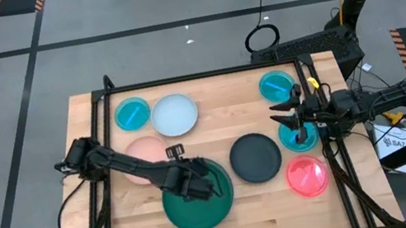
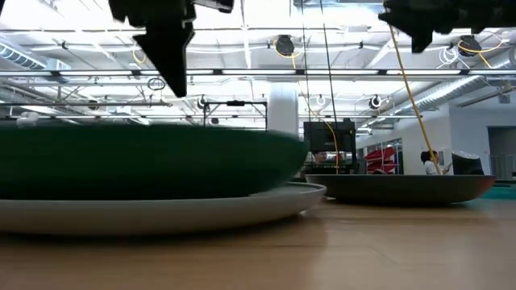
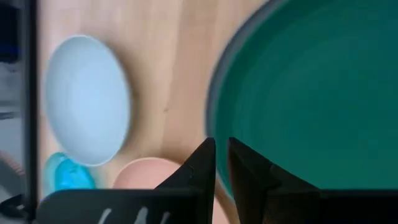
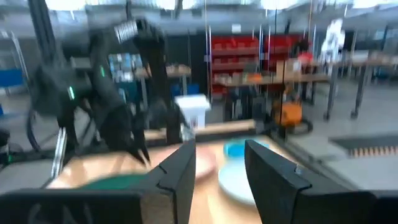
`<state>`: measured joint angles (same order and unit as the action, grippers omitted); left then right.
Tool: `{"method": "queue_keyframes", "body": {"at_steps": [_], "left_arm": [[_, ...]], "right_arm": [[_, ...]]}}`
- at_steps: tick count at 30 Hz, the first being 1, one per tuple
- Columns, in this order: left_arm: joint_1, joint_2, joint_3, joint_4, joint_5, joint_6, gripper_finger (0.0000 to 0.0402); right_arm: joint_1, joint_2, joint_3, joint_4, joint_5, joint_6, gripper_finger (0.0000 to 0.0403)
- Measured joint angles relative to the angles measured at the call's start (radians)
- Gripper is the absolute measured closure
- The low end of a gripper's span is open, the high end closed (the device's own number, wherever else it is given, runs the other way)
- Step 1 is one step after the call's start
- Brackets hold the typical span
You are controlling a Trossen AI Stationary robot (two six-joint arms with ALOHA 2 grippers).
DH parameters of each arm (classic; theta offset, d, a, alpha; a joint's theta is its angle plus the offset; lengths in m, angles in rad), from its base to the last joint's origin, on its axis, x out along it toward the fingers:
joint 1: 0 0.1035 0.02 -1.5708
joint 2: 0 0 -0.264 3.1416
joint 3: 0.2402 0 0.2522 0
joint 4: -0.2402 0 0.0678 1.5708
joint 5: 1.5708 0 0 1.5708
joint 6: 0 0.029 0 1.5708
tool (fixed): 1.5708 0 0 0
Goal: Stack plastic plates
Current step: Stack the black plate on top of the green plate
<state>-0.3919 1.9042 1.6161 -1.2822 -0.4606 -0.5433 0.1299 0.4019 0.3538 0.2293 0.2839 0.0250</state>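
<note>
1. Left gripper [image 1: 197,187], lower centre-left of high view: hangs over the dark green plate [image 1: 199,204]. In left wrist view its fingers [image 3: 202,163] stand almost together with a slim gap, nothing between them; released, not grasping.
2. Low view: left gripper [image 2: 169,56] at upper left of frame, clear above the green plate's rim, not touching.
3. Dark green plate (lg.) sits nested in the grey plate [image 2: 161,216]. Grey rim shows under it in low view and as a thin edge round it in left wrist view [image 3: 211,118].
4. Right gripper [image 1: 285,114], right of centre in high view: above the cyan plate [image 1: 300,139] near the table's right edge. Right wrist view shows its fingers [image 4: 180,168] well apart, nothing held; released.
5. Black plate [image 1: 255,157] (med.): centre of high view, just right of the green/grey pair, apart from it.
6. Salmon-pink plate [image 1: 142,157] (med.): left of centre, partly hidden by the left arm, near the green plate's upper-left rim.
7. Pale blue-white plate [image 1: 175,114] (med.): upper centre-left, beside a second cyan plate [image 1: 133,114] (sm.) to its left.
8. Third cyan plate [image 1: 275,85]: upper right, above the right gripper in frame.
9. Pink-red plate [image 1: 308,177] (sm.): lower right, below the cyan plate of item 4.
10. All on the wooden table [image 1: 270,211].
</note>
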Motion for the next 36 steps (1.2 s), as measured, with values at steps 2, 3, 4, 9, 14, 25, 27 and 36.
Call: {"method": "queue_keyframes", "body": {"at_steps": [2,3,4,9,14,25,27,36], "left_arm": [[-0.023,-0.003,-0.032,-0.002,-0.027,-0.009,0.0353],[-0.035,-0.005,-0.048,-0.007,-0.042,-0.009,0.0353],[-0.048,-0.013,-0.067,-0.012,-0.058,-0.009,0.0353],[-0.092,-0.138,-0.18,-0.021,-0.175,-0.016,0.0353],[-0.147,-0.336,-0.329,0.091,-0.305,-0.035,0.0353],[-0.24,-0.551,-0.486,0.354,-0.389,0.082,0.0353],[-0.24,-0.558,-0.494,0.352,-0.428,-0.057,0.0353],[-0.245,-0.551,-0.494,0.451,-0.5,-0.173,0.0353]], "right_arm": [[-0.001,0.0,0.0,0.027,-0.016,-0.008,0.0273],[-0.001,0.001,0.0,0.032,-0.025,-0.01,0.0273],[-0.001,0.003,0.0,0.035,-0.027,-0.01,0.0273],[-0.001,0.068,0.0,0.036,-0.027,0.06,0.0273],[0.004,0.188,0.0,0.079,-0.052,0.194,0.0273],[-0.021,0.384,0.0,0.269,0.006,0.121,0.0273],[-0.041,0.385,0.0,0.269,0.143,0.09,0.0273],[-0.055,0.398,0.0,0.233,-0.192,0.07,0.0273]]}}
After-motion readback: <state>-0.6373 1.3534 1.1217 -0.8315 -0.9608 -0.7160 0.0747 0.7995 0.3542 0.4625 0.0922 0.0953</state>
